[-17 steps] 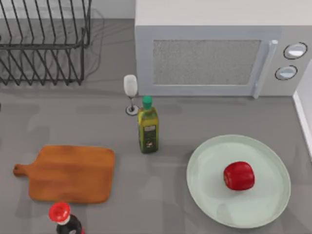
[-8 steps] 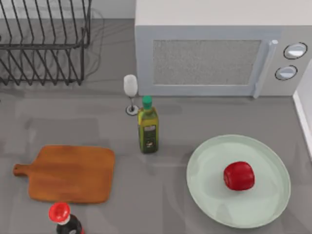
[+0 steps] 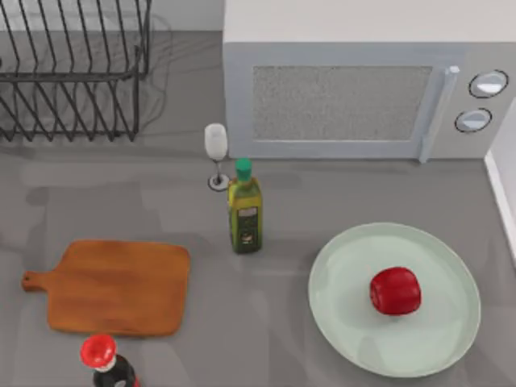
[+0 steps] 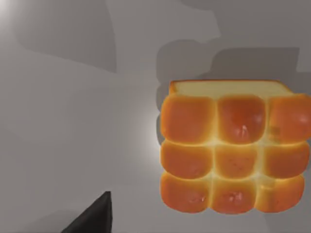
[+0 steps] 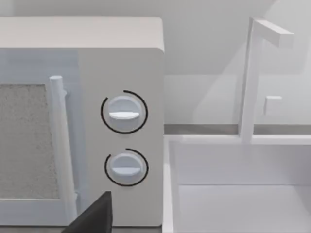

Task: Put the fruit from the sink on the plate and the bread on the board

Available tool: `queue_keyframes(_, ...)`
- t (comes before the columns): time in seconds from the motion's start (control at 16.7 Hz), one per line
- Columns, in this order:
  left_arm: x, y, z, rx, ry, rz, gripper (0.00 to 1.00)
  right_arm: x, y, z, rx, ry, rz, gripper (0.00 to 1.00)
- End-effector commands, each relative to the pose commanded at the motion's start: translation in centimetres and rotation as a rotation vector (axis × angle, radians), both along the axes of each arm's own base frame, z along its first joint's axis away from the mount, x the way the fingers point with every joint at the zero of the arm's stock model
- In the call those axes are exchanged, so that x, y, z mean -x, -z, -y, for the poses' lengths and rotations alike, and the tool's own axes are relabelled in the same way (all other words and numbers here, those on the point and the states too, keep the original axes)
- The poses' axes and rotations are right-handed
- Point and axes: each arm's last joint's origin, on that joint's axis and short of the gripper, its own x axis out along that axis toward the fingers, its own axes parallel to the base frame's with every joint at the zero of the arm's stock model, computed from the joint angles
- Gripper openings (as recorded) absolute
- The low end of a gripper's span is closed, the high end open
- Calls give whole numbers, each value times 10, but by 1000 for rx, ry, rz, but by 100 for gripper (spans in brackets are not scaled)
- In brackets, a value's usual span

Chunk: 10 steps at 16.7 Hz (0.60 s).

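Note:
The red fruit [image 3: 395, 290] lies on the pale green plate [image 3: 347, 322] at the counter's right front. At the left front, the wooden board [image 3: 121, 286] is bare, its handle stub pointing left. The bread [image 4: 233, 155], a golden loaf of pull-apart rolls, rests on a grey surface in the left wrist view. A dark part of my left gripper [image 4: 95, 218] hangs above that surface, off to one side of the loaf and apart from it. My right gripper [image 5: 95, 216] is up in front of the microwave's knobs, beside the white sink [image 5: 233, 194].
A microwave [image 3: 355, 89] stands at the back, a wire dish rack [image 3: 72, 72] at the back left. A wine glass [image 3: 216, 153] and a green-capped oil bottle [image 3: 244, 210] stand mid-counter. A red-capped dark bottle [image 3: 103, 359] sits just in front of the board. A faucet [image 5: 252, 73] rises over the sink.
Faint shadows on the counter's left side have shifted. The fruit, plate, board and bottles have not moved.

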Motion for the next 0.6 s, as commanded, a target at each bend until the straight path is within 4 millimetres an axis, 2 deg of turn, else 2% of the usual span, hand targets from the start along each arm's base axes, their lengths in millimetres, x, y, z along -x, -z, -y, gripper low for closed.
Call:
queue_keyframes(0.12, 0, 6, -1, 1, -3, -4, 100, 0, 0, 0, 0, 0, 0, 100)
queue_keyframes(0.48, -1, 62, -2, -1, -4, 4, 100, 0, 0, 0, 0, 0, 0, 100)
queue_keyframes(0.6, 0, 70, -2, 1, -4, -2, 100, 0, 0, 0, 0, 0, 0, 100)
